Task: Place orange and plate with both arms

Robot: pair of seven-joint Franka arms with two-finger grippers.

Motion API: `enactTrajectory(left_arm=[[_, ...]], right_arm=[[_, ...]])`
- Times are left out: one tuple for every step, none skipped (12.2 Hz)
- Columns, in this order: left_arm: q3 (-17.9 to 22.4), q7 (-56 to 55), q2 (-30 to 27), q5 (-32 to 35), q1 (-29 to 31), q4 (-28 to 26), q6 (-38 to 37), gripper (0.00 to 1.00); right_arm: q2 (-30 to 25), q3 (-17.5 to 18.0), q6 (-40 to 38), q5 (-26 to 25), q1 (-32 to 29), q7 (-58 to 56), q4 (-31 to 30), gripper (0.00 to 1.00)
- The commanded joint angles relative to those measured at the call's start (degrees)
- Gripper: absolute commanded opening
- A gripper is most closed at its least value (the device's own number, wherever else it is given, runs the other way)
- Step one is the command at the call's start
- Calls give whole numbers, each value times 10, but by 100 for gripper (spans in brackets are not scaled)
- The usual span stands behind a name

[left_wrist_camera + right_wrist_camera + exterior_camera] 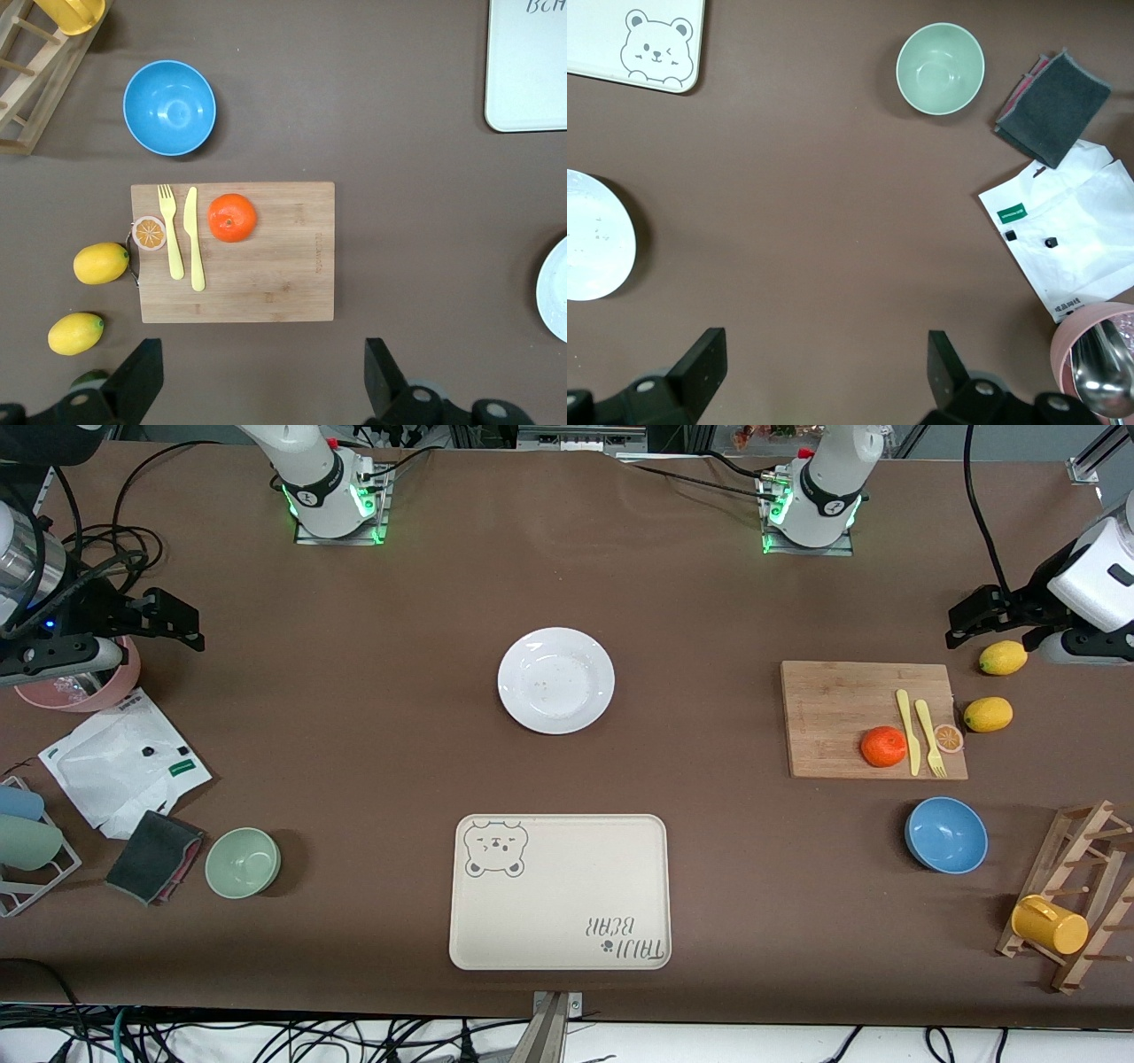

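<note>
Brown cloth (372, 717) covers my table. Nearest the front camera lies the bear tray (560, 892). My orange (883, 746), round with no long axis, sits on the cutting board (842, 708) beside a yellow knife (907, 731). Farther back, the white plate (556, 680) lies flat mid-table. My left gripper (257, 381) hovers above the board's edge, my right gripper (824, 376) above bare cloth, both spread wide and empty.

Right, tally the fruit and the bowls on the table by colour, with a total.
Yellow lemons: 2
Orange: 1, the orange on the cutting board
Orange slice: 1
Blue bowl: 1
Green bowl: 1
Pink bowl: 1
Total: 7
</note>
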Motion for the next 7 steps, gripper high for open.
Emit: enactTrajectory(left_arm=[[-2,-1,-2,-7,2,3,-8,100],[-1,-1,-2,-7,2,3,-8,100],[-1,-2,-2,-7,2,3,-8,100],[-1,-2,-2,-7,3,3,-8,100],[-1,-2,-2,-7,2,3,-8,100],[-1,-2,-2,-7,2,3,-8,100],[-2,-2,-2,-7,2,3,-8,100]], right_arm=[[6,2,-11,-5,-2,0,16,100],[6,2,-11,-5,-2,1,15,100],[6,2,-13,-5,-2,1,15,100],[6,2,-20,-5,-2,2,15,100],[6,2,-20,-5,-2,1,16,100],[6,2,-20,-5,-2,1,16,100],[6,2,-20,-5,-2,1,16,100]])
